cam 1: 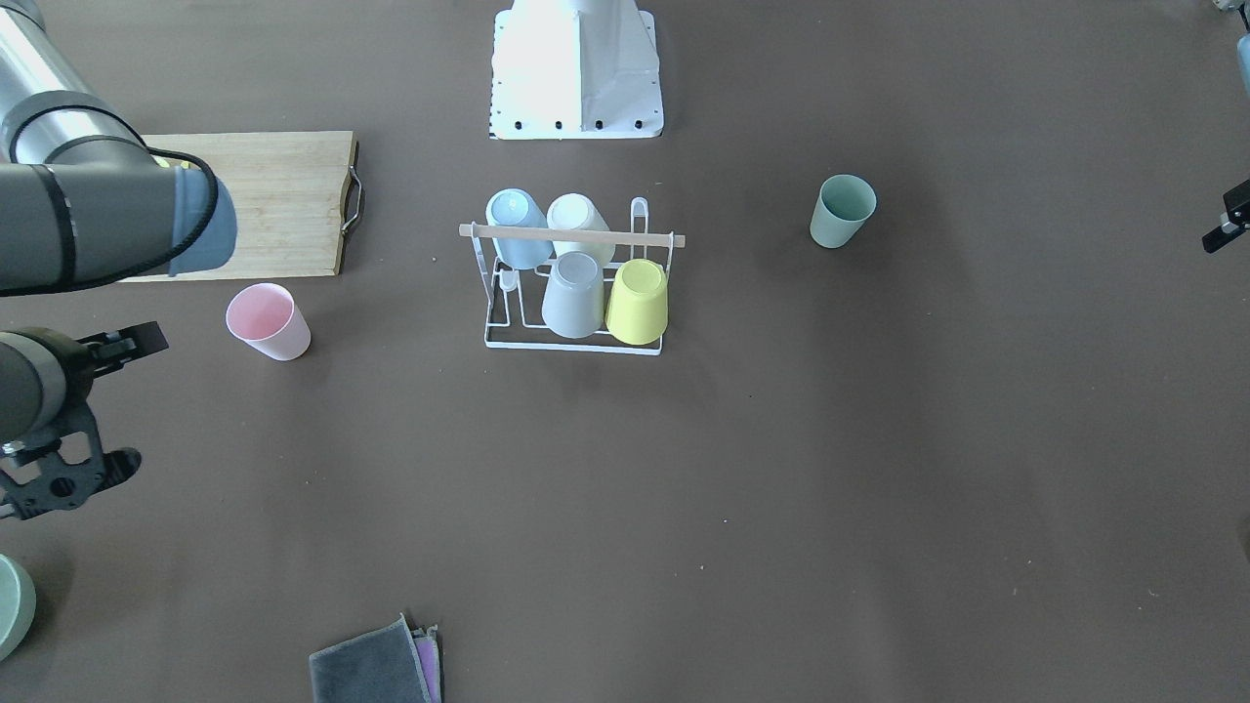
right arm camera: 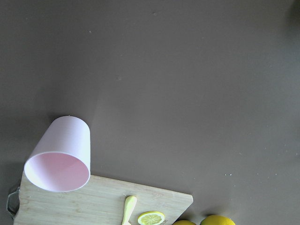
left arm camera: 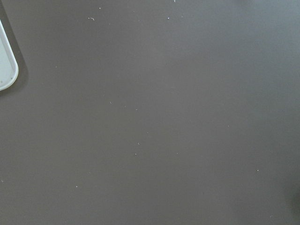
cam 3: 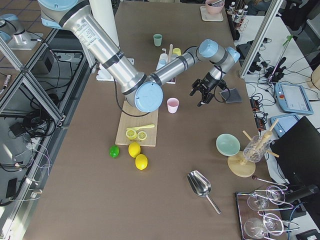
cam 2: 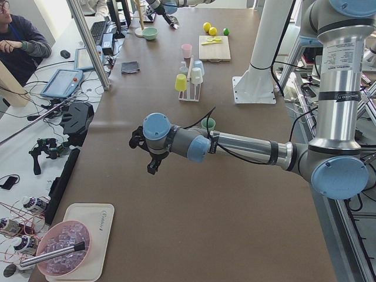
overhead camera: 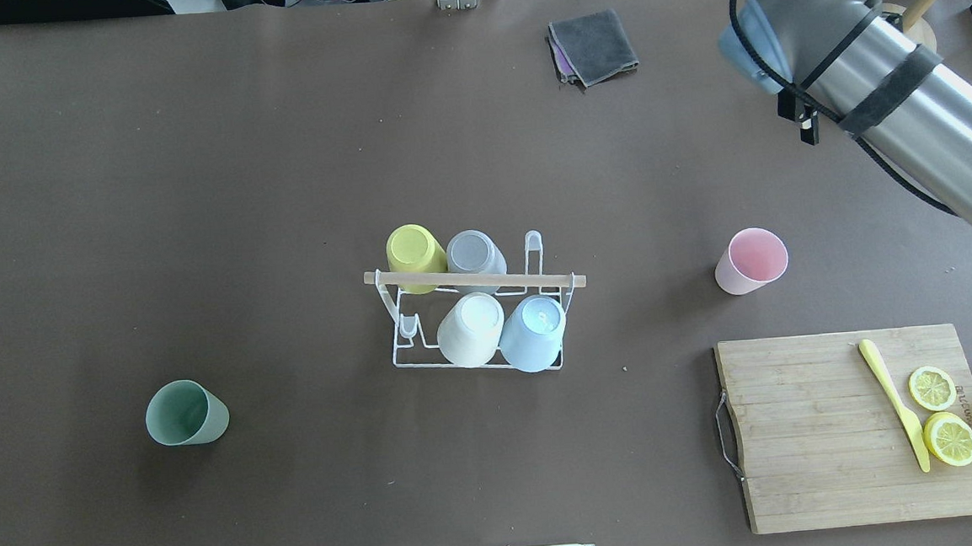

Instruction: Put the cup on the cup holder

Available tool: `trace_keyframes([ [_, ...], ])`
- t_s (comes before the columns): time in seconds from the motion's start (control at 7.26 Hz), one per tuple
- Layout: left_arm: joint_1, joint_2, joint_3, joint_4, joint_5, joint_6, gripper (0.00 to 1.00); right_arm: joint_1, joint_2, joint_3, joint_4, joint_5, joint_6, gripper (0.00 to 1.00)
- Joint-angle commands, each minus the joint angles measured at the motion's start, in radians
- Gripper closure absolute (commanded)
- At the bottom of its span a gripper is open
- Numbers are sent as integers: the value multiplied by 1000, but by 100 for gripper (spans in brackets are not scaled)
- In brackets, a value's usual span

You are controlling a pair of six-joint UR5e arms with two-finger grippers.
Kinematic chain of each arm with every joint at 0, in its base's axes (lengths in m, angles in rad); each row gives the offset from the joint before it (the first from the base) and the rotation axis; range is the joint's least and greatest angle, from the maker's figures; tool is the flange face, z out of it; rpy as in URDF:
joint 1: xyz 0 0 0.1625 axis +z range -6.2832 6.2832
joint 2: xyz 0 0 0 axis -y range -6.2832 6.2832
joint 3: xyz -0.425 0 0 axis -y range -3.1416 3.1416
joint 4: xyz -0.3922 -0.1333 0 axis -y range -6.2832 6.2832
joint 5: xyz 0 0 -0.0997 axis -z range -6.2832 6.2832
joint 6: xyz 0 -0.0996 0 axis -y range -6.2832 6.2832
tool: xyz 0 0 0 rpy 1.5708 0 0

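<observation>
White wire cup holder [overhead camera: 529, 280] stood mid-table, bearing four upturned plastic cups [overhead camera: 470, 329]; pink plastic cup [overhead camera: 751, 260] stood right of it, beyond the bamboo cutting board [overhead camera: 816, 430]; green plastic cup [overhead camera: 186, 414] stood left.

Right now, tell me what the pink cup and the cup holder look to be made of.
The pink cup: likely matte plastic; even pastel colour, thin wall, no shine. The cup holder: thin white-coated wire, probably metal, with a pale bar across the top that looks like unfinished wood.
</observation>
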Motion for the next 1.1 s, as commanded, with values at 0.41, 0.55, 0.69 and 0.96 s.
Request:
trace_keyframes([
  [0.41, 4, 0, -2, -5, 0, -1, 2, -83, 103, -198, 7, -92, -292, 2],
  [0.55, 8, -9, -10, -4, -20, -39, 2, -83, 103, -229, 27, -68, -364, 2],
  [0.69, 37, -34, -30, -1, -43, -173, 2, -115, 103, -232, 29, -58, -369, 2],
  [0.96, 146, -112, -33, 19, -29, -413, 2, -134, 103, -234, 33, 24, -354, 2],
])
